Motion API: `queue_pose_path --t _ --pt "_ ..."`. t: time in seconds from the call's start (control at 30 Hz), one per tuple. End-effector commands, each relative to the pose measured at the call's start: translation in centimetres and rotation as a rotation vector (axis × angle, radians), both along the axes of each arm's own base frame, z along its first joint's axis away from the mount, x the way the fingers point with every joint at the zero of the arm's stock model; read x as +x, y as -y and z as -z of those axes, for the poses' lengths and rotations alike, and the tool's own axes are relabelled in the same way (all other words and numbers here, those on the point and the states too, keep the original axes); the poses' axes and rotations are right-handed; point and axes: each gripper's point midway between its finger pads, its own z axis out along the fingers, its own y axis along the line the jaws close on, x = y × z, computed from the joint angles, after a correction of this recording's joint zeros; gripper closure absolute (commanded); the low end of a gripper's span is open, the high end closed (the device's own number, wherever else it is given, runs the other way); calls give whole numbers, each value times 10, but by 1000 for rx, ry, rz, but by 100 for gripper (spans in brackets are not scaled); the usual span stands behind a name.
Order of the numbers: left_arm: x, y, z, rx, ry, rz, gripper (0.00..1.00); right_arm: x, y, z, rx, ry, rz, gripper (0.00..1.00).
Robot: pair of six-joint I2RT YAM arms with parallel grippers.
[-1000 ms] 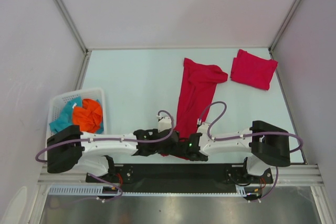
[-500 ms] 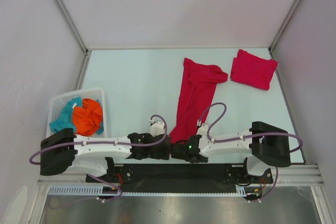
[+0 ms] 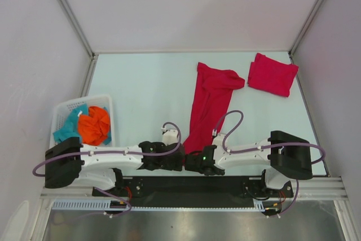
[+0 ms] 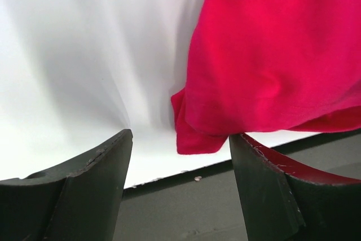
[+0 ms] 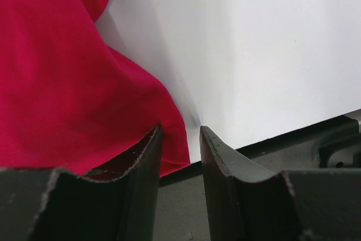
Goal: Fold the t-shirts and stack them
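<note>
Both arms stretch low along the table's (image 3: 141, 83) near edge, meeting at the long t-shirt's (image 3: 210, 105) hem, left gripper (image 4: 179, 138) spread wide, right gripper (image 5: 180, 131) narrowly parted, both empty.

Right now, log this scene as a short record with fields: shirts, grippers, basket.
spread t-shirt: lies lengthwise on the table, hem at the near edge
folded t-shirt: far right corner, apart from the spread one
left gripper: jaws wide open at the hem's corner, not closed on it
right gripper: jaws narrowly parted at the hem, its corner seen between
basket: left side, holds a teal cloth and an orange cloth
</note>
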Motion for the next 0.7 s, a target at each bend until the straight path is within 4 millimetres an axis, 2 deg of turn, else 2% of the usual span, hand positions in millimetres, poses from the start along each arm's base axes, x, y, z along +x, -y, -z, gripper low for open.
queue_pose_path --t 0.0,0.2,0.37,0.67 --pt "7 21 -27 -42 42 26 25 3 -11 -4 41 19 5 62" --pt "15 27 -57 -68 90 36 25 4 -10 -4 40 20 7 62" --pt "12 26 -38 -31 61 42 25 4 -10 -4 36 19 4 62" --pt "14 33 -18 -18 57 53 25 2 -2 -6 20 18 13 62"
